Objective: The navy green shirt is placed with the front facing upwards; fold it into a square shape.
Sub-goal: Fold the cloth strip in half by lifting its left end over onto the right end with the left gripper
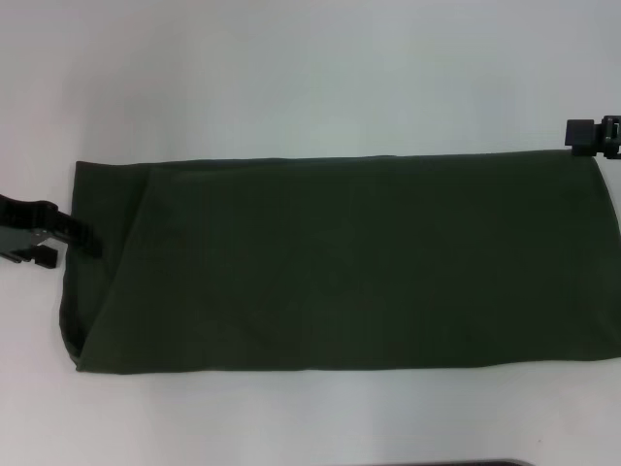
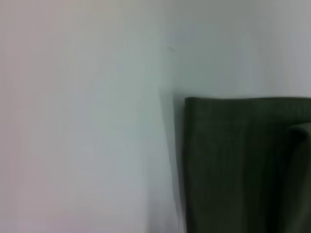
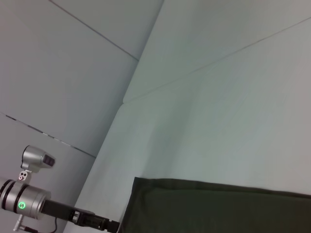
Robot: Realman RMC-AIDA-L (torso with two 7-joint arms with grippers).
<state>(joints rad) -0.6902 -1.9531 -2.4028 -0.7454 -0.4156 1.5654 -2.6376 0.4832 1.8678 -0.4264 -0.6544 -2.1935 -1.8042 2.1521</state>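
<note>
- I see the navy green shirt [image 1: 340, 262] lying flat on the white table [image 1: 291, 78] as a long horizontal band, already folded lengthwise; no lettering or print shows on the exposed surface.
- At the shirt's left end, a diagonal fold line runs from the upper edge down toward the lower left corner, where the fabric overlaps itself.
- The far edge of the shirt is straight; the near edge curves slightly, and the right end runs out of the head view.
- The left gripper [image 1: 60, 243] sits at the left end of the shirt, about midway along that short edge. Its black fingers [image 1: 78, 236] touch or overlap the fabric edge. They are spread, not pinching the cloth.
- The right gripper [image 1: 594, 136] is at the far right corner of the shirt, just beside the upper edge. I cannot tell how its fingers stand or whether they hold fabric.
- The left wrist view shows a squared corner of the shirt [image 2: 243, 165] on the table [image 2: 87, 116], with a raised fold at one side.
- The right wrist view shows the shirt's edge [image 3: 218, 208] on the table [image 3: 218, 111], with the left arm [image 3: 29, 201], showing a green indicator light, reaching to its end.
</note>
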